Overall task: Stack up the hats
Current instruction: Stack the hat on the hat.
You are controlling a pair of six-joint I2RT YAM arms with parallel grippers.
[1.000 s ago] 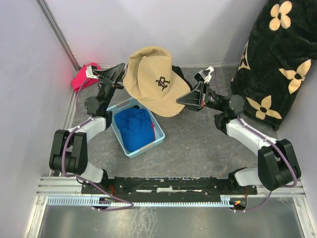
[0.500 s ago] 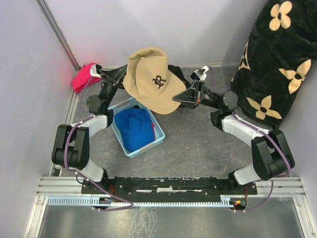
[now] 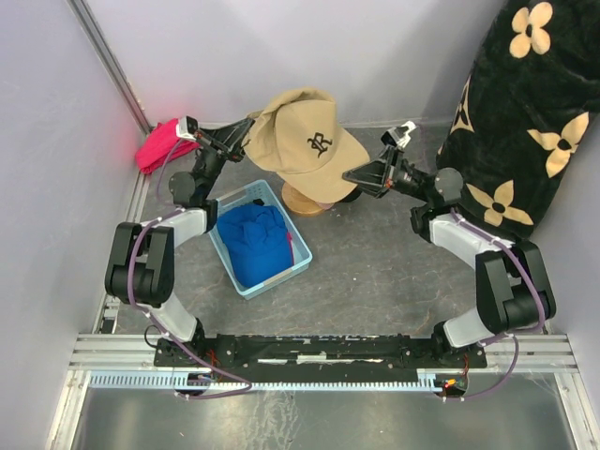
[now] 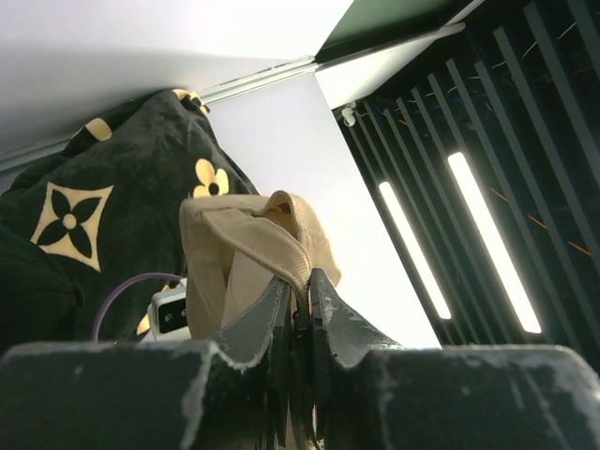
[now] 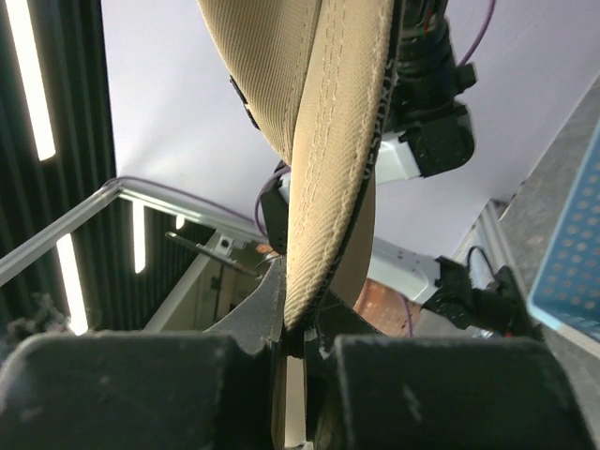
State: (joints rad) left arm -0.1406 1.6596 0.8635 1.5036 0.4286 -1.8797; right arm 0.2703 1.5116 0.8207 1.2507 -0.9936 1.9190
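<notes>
A tan hat (image 3: 305, 145) with a dark embroidered logo hangs over a round wooden stand (image 3: 302, 201), held from both sides. My left gripper (image 3: 250, 126) is shut on the hat's back edge; in the left wrist view the jaws (image 4: 298, 281) pinch a tan fabric fold (image 4: 246, 246). My right gripper (image 3: 350, 176) is shut on the brim, whose stitched edge (image 5: 328, 131) runs down between the jaws (image 5: 300, 323). A blue hat (image 3: 255, 239) lies in a light blue basket (image 3: 298, 265). Something dark (image 3: 343, 194) shows under the brim; the top of the stand is hidden.
A red-pink cloth bundle (image 3: 157, 145) lies at the back left by the wall. A large black blanket with tan flowers (image 3: 525, 122) fills the back right corner. White walls close in the back and left side.
The left gripper has shut on the tan hat's back edge. The hat has shifted back and to the right, over the wooden stand, with the right gripper still on the brim.
</notes>
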